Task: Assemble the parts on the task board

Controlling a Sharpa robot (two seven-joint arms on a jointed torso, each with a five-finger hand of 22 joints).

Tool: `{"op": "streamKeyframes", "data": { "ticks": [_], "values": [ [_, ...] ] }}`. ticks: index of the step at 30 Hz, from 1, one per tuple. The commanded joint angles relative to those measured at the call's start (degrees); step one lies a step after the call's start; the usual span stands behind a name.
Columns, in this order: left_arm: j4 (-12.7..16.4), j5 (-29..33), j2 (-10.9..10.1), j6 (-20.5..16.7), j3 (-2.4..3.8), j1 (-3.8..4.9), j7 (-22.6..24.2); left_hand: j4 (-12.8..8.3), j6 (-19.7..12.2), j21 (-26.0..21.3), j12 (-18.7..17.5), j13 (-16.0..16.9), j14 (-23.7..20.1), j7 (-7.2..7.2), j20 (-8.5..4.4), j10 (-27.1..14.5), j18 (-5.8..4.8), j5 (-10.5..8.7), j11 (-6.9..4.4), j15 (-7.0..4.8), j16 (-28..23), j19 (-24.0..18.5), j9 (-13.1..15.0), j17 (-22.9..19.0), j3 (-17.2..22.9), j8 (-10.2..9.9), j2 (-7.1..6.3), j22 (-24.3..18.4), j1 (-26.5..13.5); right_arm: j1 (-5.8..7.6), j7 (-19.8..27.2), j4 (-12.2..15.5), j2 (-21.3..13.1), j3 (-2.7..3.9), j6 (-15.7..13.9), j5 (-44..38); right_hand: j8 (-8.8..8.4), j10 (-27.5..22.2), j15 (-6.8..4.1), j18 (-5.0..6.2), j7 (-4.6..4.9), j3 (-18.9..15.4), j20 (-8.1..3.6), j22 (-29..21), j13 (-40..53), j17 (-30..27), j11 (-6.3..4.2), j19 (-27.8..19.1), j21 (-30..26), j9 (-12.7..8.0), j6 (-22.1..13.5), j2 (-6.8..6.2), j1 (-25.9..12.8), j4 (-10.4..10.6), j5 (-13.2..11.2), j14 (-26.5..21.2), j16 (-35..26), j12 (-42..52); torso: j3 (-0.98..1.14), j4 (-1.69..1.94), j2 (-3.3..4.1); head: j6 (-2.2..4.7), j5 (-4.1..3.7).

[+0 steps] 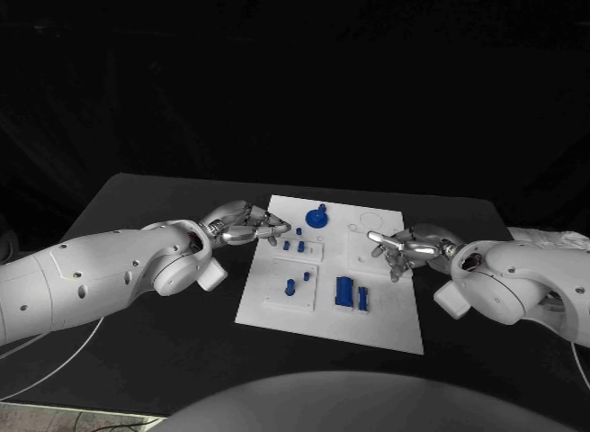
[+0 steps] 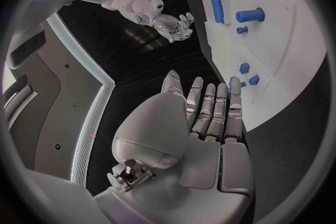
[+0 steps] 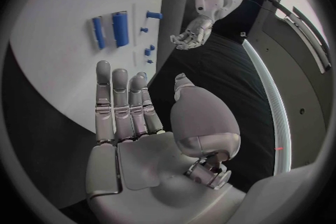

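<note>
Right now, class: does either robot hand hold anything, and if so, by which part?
Nothing is held. The left hand and the right hand are both open and empty at the task board's edges.

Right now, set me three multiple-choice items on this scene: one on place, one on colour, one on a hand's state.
1. Where is the task board?
A. mid-table between both hands
B. beyond the table's far edge
C. under the left arm

2. What colour is the round part near the board's far edge?
A. red
B. blue
C. yellow

3. What does the right hand hold?
A. a long part
B. the board
C. nothing

Key: A, the left hand and right hand flank it; B, it is blue; C, its palm is bare, fingers extended.
</note>
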Motion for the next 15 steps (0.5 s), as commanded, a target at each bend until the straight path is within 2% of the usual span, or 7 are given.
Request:
{"op": "streamKeyframes", "data": {
  "ticks": [1,2,3,6,8,11,15],
  "values": [
    [1.08,1.74,-0.66,-6.0,0.08,-0.02,8.37,-0.07,-0.94,-3.12,-1.71,-0.11,-3.38,-0.03,-0.9,-2.75,-0.41,-2.39,-0.64,-0.4,-3.26,-5.6,0.13,-2.51,-1.14,0.35,-0.38,-2.41,-2.63,0.46,23.42,-0.41,0.07,0.01,2.93,13.2,-2.1,-10.29,5.62,-2.35,1.11,-2.95,3.35,-7.62,-9.35,-9.03,5.04,-8.73,-10.3,-2.26,-2.96,1.26,1.06,0.48,-1.33,-12.17,-12.74,-11.15,0.01,-0.37,-0.71,-0.01,0.09],
    [1.33,2.09,-0.87,-6.49,0.09,-0.02,9.28,-0.1,-1.49,-2.66,-2.79,-0.12,-5.24,-0.28,-1.35,-4.53,-0.58,-4.08,-1.07,-0.77,-5.23,-8.92,0.1,-3.87,-1.6,0.29,-0.52,-3.98,-3.88,0.55,25.53,-0.77,0.24,0.01,4.11,14.64,-3.26,-13.12,7.65,-2.43,0.05,-4.47,4.46,-11.4,-13.96,-13.48,7.31,-11.2,-14.24,-3.53,-4.69,1.73,1.5,0.46,-1.3,-15.35,-17.52,-15.12,0.09,-0.38,-0.79,-0.01,-0.08],
    [1.57,2.46,-1.06,-6.93,0.11,-0.01,10.16,-0.18,-2.22,-2.41,-4.16,-0.08,-8.26,-0.74,-1.78,-6.69,-0.7,-6.03,-1.51,-1.28,-10.56,-12.89,0.02,-5.88,-2.04,0.09,-0.68,-5.87,-5.25,0.62,27.33,-1.18,0.45,0.01,5.29,15.86,-4.77,-17.21,7.86,-3.02,-0.82,-5.48,5.25,-13.71,-16.79,-16.37,7.24,-13.75,-15.7,-4.61,-7.22,1.6,1.72,0.44,-1.13,-19.35,-21.31,-18.35,0.2,-0.37,-0.86,-0.01,-0.22],
    [2.08,3.61,-1.47,-7.86,0.15,0.0,12.18,0.1,-5.94,-3.91,-15.73,-1.04,-15.92,-3.58,-1.78,-16.44,-1.62,-12.06,-4.88,-4.6,-33.01,-24.18,-0.56,-10.82,-2.56,-1.54,-2.46,-27.63,-9.08,0.74,30.9,-2.41,1.16,0.01,8.25,17.98,-8.19,-30.13,5.42,-5.24,-5.1,-7.75,6.18,-40.63,-24.89,-30.0,2.92,-37.58,-18.56,-7.37,-13.49,1.43,1.89,-0.14,-0.43,-35.89,-34.28,-26.5,0.42,-0.45,-0.84,-0.01,-0.38],
    [2.27,4.51,-1.59,-8.26,0.17,0.0,13.41,0.01,-16.07,-5.09,-22.46,-1.56,-16.81,-7.14,-0.86,-20.89,-2.65,-13.54,-8.72,-7.32,-42.52,-29.1,-1.4,-11.81,0.13,-4.1,-6.22,-50.03,-13.01,0.79,33.1,-3.37,1.71,0.01,9.45,18.87,-11.52,-39.83,3.66,-5.01,-11.07,-8.22,7.51,-60.44,-38.04,-44.03,-1.87,-47.0,-19.38,-10.88,-21.15,1.12,2.45,0.52,-1.88,-46.74,-42.63,-34.46,0.52,-0.53,-0.7,-0.01,-0.6],
    [2.34,5.7,-1.46,-8.41,0.17,0.0,14.46,0.18,-29.21,-5.81,-28.93,-2.29,-16.21,-13.08,2.73,-23.3,-3.5,-13.43,-15.12,-7.57,-47.4,-30.28,-2.4,-12.46,8.93,-5.47,-15.4,-62.0,-19.45,0.83,35.72,-4.55,2.21,0.02,10.07,19.59,-13.81,-43.49,1.44,-5.1,-15.4,-8.08,7.36,-66.53,-48.86,-51.21,-7.91,-47.95,-20.11,-15.16,-27.55,0.97,3.57,0.51,-1.44,-48.69,-45.02,-39.12,0.49,-0.37,-0.6,-0.01,-1.35],
    [2.29,6.34,-1.23,-8.32,0.17,0.0,14.92,0.4,-33.54,-5.95,-31.23,-2.54,-16.21,-14.87,3.38,-23.59,-3.29,-13.66,-16.49,-6.81,-47.4,-30.31,-2.68,-12.46,12.48,-5.87,-17.34,-64.87,-21.9,0.83,37.26,-5.54,2.48,0.02,10.55,19.72,-13.89,-44.27,0.52,-4.02,-16.46,-7.85,6.95,-66.53,-54.54,-51.21,-10.45,-47.95,-20.11,-17.98,-28.97,1.63,5.12,0.3,-1.3,-48.69,-45.02,-40.91,0.52,-0.29,-0.39,-0.01,-1.49]
  ]
}}
